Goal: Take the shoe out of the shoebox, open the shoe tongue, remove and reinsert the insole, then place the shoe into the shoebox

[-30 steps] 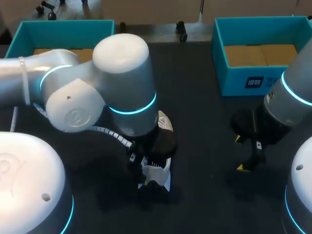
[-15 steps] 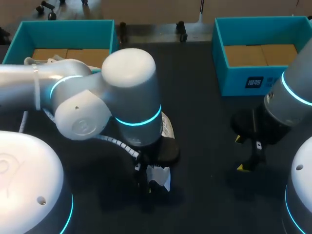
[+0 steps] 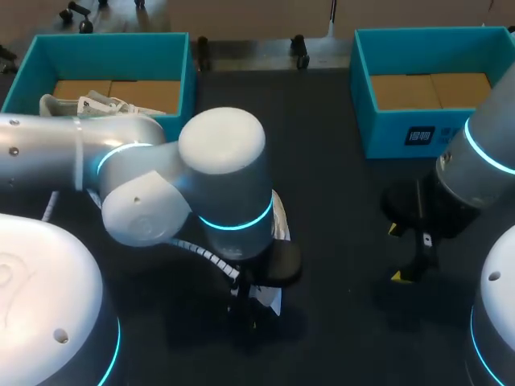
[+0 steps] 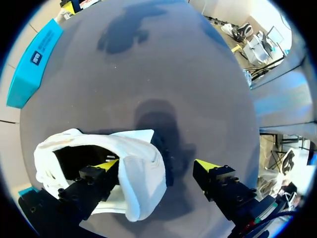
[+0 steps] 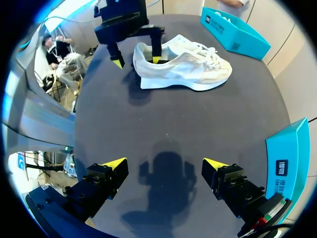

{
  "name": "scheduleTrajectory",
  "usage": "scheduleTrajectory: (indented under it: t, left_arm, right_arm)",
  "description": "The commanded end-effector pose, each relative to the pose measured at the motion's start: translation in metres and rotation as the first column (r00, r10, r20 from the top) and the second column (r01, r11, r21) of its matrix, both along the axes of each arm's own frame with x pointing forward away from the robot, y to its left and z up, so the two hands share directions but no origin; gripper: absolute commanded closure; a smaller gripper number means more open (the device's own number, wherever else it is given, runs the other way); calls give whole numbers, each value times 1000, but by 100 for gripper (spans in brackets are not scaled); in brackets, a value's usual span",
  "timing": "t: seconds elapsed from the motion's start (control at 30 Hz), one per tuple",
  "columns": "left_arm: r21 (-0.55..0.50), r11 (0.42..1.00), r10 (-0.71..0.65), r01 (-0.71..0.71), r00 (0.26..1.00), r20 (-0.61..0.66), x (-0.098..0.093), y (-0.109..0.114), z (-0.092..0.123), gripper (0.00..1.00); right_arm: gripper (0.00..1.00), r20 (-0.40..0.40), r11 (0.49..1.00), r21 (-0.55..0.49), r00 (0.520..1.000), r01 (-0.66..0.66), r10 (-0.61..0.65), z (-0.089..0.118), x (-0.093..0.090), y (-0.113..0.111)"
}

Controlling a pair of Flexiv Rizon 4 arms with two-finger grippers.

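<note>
A white sneaker (image 5: 183, 64) lies on its sole on the dark table, mostly hidden under my left arm in the head view, where only its edge (image 3: 278, 215) shows. My left gripper (image 4: 156, 166) stands open over the heel. One finger (image 4: 101, 171) is inside the shoe's opening and the other finger (image 4: 213, 176) is outside behind the heel, so the white heel collar (image 4: 141, 173) sits between them. My right gripper (image 5: 166, 166) is open over bare table, well apart from the shoe, at the right in the head view (image 3: 410, 253).
A teal shoebox (image 3: 105, 44) at the back left holds a second white shoe (image 3: 84, 104). Another teal shoebox (image 3: 362, 96) stands at the back right with only brown card inside. Bare dark table lies between my two grippers.
My left arm has swung rightward over the shoe, uncovering the shoe in the back-left box. The right arm has not moved.
</note>
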State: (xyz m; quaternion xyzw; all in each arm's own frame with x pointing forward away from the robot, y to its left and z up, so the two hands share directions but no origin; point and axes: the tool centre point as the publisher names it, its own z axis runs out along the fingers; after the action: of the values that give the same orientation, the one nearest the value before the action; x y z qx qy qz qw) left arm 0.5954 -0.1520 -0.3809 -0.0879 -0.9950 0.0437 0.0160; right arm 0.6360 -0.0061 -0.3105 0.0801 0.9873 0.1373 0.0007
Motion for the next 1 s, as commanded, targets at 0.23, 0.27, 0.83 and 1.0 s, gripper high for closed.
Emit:
scheduleTrajectory:
  t: [0.23,0.27,0.83,1.0]
  left_arm:
    - [8,1000,16,-16,1000,10,-3,-2,-10,25]
    - [10,1000,18,-18,1000,10,-2,-2,-10,28]
    - [27,999,31,-30,999,-20,5,-2,-18,100]
    - [14,999,40,-39,999,-14,11,1,-9,100]
  right_arm:
    - [0,2,1000,0,1000,0,0,-1,-1,0]
    - [0,2,1000,0,1000,0,0,-1,-1,0]
    - [0,2,1000,0,1000,0,0,-1,-1,0]
    - [0,2,1000,0,1000,0,0,-1,-1,0]
